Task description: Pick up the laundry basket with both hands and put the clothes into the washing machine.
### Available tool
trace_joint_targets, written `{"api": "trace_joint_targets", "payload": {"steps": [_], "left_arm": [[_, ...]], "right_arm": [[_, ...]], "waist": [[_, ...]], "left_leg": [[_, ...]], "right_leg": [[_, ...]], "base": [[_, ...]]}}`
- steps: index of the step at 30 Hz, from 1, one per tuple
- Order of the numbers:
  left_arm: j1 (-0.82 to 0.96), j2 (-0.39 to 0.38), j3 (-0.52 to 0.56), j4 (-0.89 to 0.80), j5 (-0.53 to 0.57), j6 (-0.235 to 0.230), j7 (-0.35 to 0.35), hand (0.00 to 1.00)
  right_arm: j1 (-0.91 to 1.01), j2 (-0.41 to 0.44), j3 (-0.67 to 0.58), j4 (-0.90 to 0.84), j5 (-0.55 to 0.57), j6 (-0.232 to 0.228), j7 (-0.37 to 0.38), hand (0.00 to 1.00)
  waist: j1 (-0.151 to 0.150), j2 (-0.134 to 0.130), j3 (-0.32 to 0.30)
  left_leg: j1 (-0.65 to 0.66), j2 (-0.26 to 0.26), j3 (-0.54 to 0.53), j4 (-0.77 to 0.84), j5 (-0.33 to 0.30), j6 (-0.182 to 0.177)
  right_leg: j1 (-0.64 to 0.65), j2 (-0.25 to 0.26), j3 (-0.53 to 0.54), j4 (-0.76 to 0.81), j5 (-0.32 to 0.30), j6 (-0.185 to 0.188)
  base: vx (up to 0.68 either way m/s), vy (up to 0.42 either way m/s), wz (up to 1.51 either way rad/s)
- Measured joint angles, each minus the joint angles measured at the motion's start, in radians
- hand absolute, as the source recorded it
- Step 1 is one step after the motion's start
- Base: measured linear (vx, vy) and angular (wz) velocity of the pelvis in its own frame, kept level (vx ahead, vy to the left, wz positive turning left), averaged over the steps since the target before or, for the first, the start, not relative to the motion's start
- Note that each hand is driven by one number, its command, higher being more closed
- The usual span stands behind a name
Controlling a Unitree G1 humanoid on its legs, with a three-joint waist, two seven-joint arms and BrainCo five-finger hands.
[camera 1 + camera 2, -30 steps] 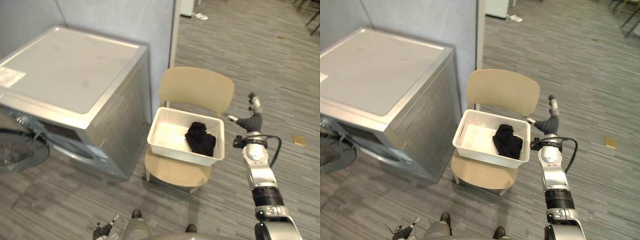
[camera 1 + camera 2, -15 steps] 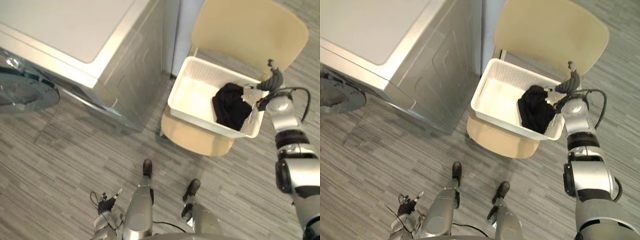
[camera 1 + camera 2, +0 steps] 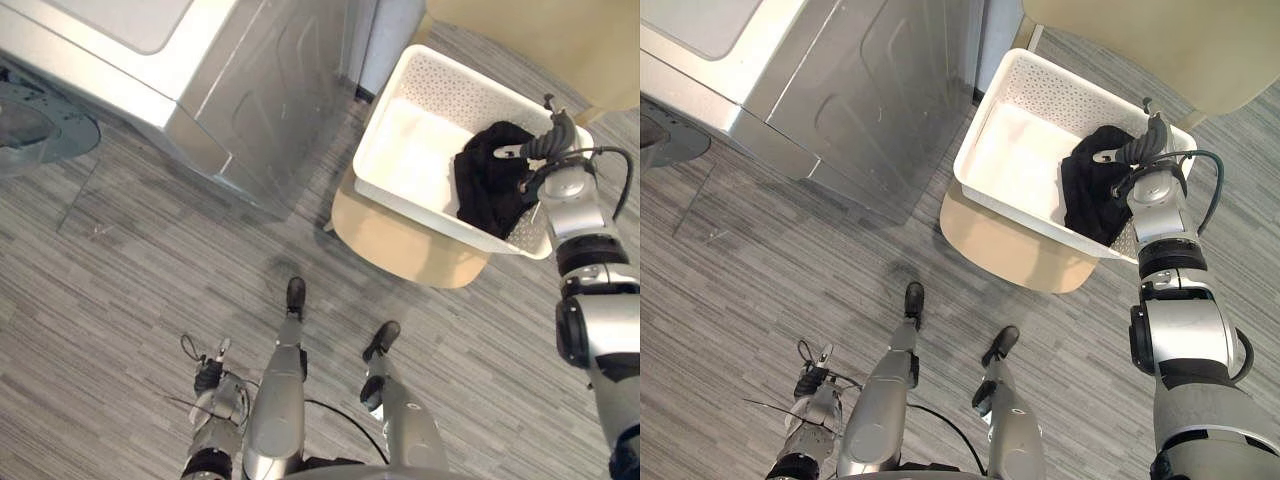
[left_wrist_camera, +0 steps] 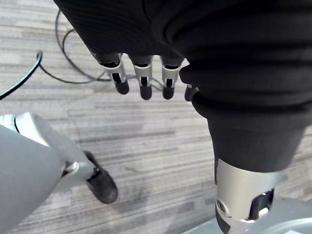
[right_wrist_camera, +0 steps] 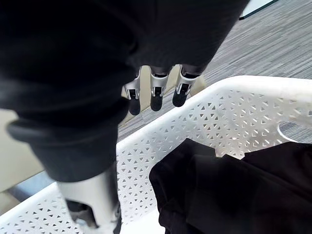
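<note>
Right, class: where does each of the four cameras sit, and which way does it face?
Left eye view: on the head, facing down at the washing machine and the basket on the chair; right hand at the basket's rim, left hand low.
Right eye view: beside it, same scene, both hands too.
Left wrist view: along the open left hand at the floor.
Right wrist view: along the open right hand at the basket and black clothes, shared with both eye views.

Left hand (image 3: 208, 378), right hand (image 3: 545, 147) loose-fingered
</note>
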Motion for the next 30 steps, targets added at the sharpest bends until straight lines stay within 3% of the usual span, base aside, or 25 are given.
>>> {"api": "trace_joint_targets", "payload": {"steps": [8,17,24,25,30], "left_arm": [[-0.041,-0.014,-0.066,-0.140,0.001,-0.003,-0.001,0.00],[-0.046,-0.046,-0.068,-0.207,0.002,-0.013,0.000,0.00],[-0.046,-0.048,-0.104,-0.260,0.001,-0.018,-0.021,0.00],[-0.046,-0.050,-0.105,-0.267,0.001,-0.018,-0.023,0.00],[-0.046,-0.065,-0.113,-0.299,-0.007,-0.018,-0.041,0.00]], "right_arm": [[-0.075,-0.042,0.029,0.038,0.000,0.023,-0.001,0.00],[-0.079,-0.049,0.158,0.037,0.021,0.022,0.001,0.00],[-0.107,-0.073,0.239,0.060,0.071,0.018,0.020,0.00],[-0.111,-0.075,0.251,0.060,0.090,0.018,0.029,1.00],[-0.159,-0.115,0.305,0.086,0.140,0.014,0.044,1.00]], "waist": [[-0.011,0.015,0.057],[-0.027,0.015,0.058],[-0.023,0.017,0.059],[-0.023,0.017,0.059],[-0.023,0.020,0.061]], "left_leg": [[-0.098,0.003,-0.018,0.028,0.005,-0.005],[-0.179,0.019,0.005,0.067,0.005,-0.005],[-0.243,0.037,0.009,0.071,0.008,-0.010],[-0.249,0.038,0.010,0.071,0.009,-0.010],[-0.270,0.038,0.014,0.072,0.009,-0.010]], "right_leg": [[-0.089,-0.007,-0.041,0.037,0.000,0.000],[-0.163,-0.005,-0.052,0.060,-0.001,-0.002],[-0.229,0.003,-0.098,0.072,-0.005,-0.028],[-0.236,0.003,-0.097,0.072,-0.004,-0.028],[-0.260,0.002,-0.098,0.072,-0.003,-0.030]], "base": [[-0.01,0.038,0.03],[0.00,0.029,-0.06],[0.00,0.033,-0.06],[0.04,0.058,-0.05],[0.05,0.062,-0.03]]}}
